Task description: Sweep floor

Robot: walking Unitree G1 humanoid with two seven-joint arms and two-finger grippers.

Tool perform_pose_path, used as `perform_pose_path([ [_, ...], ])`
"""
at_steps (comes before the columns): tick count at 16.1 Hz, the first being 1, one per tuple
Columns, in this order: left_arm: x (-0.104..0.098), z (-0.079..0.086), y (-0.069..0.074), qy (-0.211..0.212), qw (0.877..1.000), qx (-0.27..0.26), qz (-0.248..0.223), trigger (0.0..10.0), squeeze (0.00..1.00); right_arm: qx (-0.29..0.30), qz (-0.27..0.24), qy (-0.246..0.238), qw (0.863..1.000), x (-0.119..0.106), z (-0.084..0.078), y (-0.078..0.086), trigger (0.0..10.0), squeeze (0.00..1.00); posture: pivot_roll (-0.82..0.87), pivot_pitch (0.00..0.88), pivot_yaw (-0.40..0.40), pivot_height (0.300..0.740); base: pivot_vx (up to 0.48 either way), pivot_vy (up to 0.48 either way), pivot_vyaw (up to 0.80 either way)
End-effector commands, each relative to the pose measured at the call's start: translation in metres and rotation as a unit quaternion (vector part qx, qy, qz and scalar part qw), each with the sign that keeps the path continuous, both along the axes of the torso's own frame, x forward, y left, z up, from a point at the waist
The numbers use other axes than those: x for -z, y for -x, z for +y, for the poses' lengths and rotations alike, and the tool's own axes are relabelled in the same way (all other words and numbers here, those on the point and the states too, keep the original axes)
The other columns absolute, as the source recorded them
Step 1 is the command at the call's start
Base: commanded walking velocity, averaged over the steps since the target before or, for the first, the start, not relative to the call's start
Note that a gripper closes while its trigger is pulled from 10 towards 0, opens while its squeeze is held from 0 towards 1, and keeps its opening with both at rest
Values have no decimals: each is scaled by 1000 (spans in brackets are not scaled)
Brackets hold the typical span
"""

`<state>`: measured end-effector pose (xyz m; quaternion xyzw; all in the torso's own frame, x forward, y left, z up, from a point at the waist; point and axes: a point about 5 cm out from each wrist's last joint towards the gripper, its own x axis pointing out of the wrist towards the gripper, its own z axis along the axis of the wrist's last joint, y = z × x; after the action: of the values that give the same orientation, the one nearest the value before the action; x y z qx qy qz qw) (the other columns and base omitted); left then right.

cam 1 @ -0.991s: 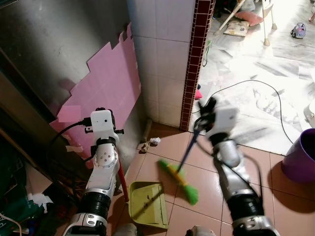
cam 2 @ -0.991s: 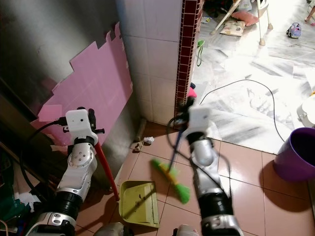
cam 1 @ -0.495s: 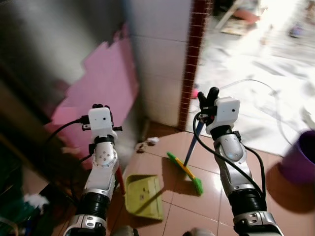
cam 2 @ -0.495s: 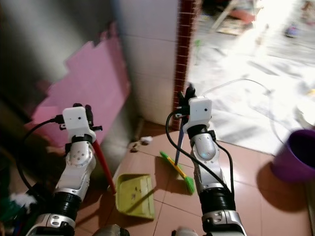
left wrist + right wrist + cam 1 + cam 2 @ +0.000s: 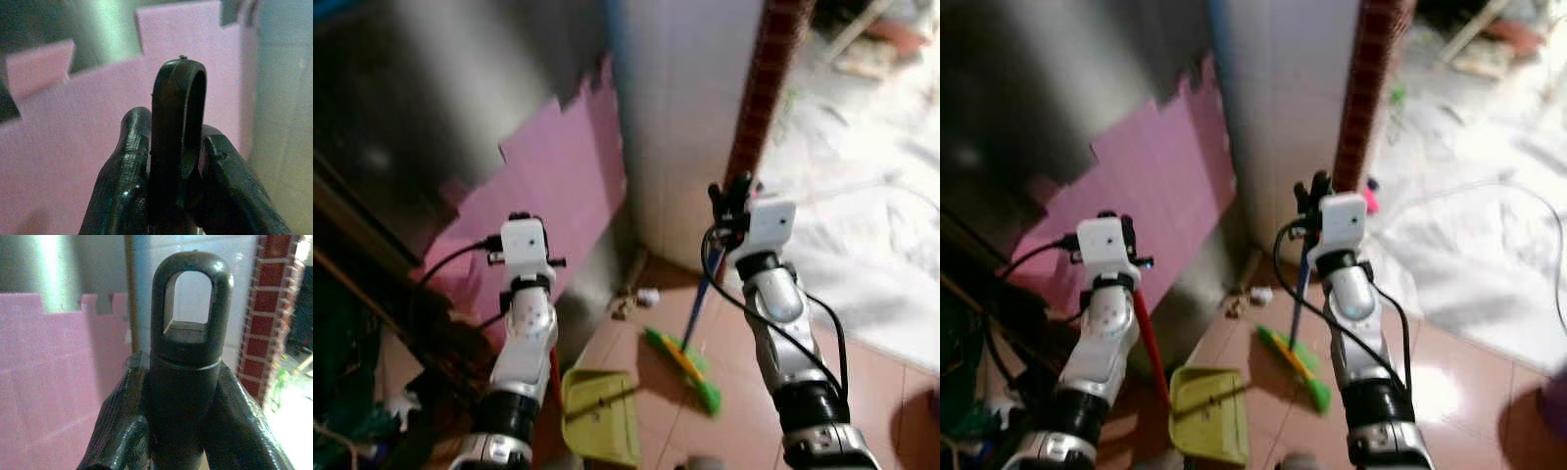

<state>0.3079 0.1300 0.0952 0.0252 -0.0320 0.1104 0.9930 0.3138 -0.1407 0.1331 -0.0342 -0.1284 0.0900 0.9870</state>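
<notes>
My right gripper (image 5: pixel 732 194) is shut on the black looped top (image 5: pixel 190 328) of a blue broom handle (image 5: pixel 703 294). The green broom head (image 5: pixel 683 354) rests on the terracotta tiles beside the yellow-green dustpan (image 5: pixel 598 427). My left gripper (image 5: pixel 521 221) is shut on the black loop (image 5: pixel 177 112) at the top of the dustpan's red stick (image 5: pixel 1151 343), and the pan lies flat on the floor. Small white and brown scraps (image 5: pixel 638 300) lie near the foot of the tiled pillar, just beyond the broom head.
A pink foam mat (image 5: pixel 563 191) leans on the grey wall to the left. The white tiled pillar (image 5: pixel 685 117) with a red-brown edge (image 5: pixel 759 108) stands ahead. Pale marble floor (image 5: pixel 871 255) opens to the right. Dark clutter and cables (image 5: pixel 362 392) crowd the left.
The camera has swung left, so the purple bucket has almost left the picture. The broom head is still beside the dustpan. Both grips stay the same.
</notes>
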Motion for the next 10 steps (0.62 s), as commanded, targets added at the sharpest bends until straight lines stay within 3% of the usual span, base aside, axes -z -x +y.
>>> perform_pose_path([
  [1,-7,11,-3,0,1000,-24,-12,10000,0,-23,-49,13,998,-19,11,0,10000,0,-109,0,54,740,0,0,0],
  [6,2,15,0,-13,998,-52,11,10000,0,-27,-56,21,998,-23,8,-1,10000,0,-109,0,46,740,0,0,0],
  [10,17,23,5,49,993,-100,48,10000,0,-21,-33,12,999,-20,4,-4,10000,0,-105,0,35,740,0,0,0],
])
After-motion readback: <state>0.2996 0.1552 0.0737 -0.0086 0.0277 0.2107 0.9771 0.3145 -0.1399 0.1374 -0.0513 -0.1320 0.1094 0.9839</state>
